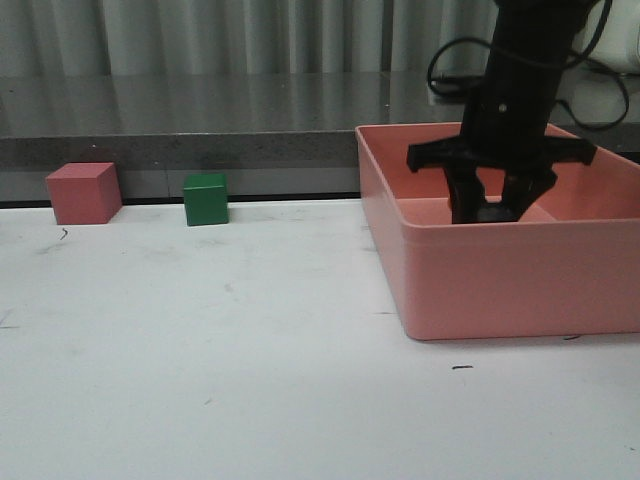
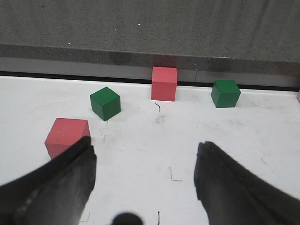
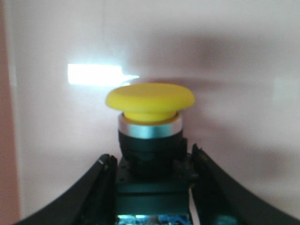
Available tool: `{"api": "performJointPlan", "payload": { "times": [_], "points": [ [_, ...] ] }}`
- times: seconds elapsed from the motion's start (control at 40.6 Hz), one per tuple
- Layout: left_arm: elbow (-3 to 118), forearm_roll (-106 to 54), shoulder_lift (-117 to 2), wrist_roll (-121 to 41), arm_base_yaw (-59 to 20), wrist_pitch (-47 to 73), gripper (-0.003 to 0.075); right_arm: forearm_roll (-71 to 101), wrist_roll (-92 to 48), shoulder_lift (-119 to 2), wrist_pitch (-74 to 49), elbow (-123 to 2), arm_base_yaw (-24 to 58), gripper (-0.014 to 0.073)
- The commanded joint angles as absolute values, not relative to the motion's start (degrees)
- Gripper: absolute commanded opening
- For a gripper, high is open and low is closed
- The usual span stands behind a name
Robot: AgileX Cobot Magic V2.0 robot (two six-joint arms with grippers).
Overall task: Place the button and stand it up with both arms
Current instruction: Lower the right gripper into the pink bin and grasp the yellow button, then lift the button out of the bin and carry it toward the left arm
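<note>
Reaching into the pink bin (image 1: pixel 480 290) at the surface's right edge, the right hand (image 3: pixel 150 187) pinched the button (image 3: pixel 150 101); the left hand (image 2: pixel 145 180) was spread.

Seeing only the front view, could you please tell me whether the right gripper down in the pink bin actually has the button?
Observer: Yes. In the right wrist view the right gripper is closed on the black body of the button, with the yellow cap pointing away from the wrist.
Operator: Thank you. Where is the left gripper? I cannot see it.
Observer: The left gripper is open above the white table, holding nothing.
Operator: Is anything near it?
Observer: Its camera shows two pink cubes and two green cubes; your view shows only one of each.
</note>
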State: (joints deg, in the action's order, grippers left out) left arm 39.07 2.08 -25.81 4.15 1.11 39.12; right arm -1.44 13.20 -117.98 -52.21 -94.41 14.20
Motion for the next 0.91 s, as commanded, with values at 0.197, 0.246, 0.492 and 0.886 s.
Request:
{"api": "performJointPlan", "payload": {
  "times": [0.197, 0.246, 0.492, 0.886],
  "points": [
    [40.98, 2.17, -26.56, 4.28, 1.31, 35.05, 0.0439, -1.82, 12.01, -102.08, -54.76, -95.94, 14.71, 0.0224],
    [40.98, 2.17, -26.56, 4.28, 1.31, 35.05, 0.0439, -1.73, 12.01, -100.36, -56.25, -95.94, 15.29, 0.0224],
    [40.98, 2.17, -26.56, 4.28, 1.31, 35.05, 0.0439, 0.00, 12.01, -95.39, -63.51, -95.94, 18.72, 0.0224],
    [40.98, -0.36, -26.56, 4.28, 1.31, 35.05, 0.0439, 9.43, 12.12, -96.04, -60.83, -95.94, 24.60, 0.0224]
  ]
}}
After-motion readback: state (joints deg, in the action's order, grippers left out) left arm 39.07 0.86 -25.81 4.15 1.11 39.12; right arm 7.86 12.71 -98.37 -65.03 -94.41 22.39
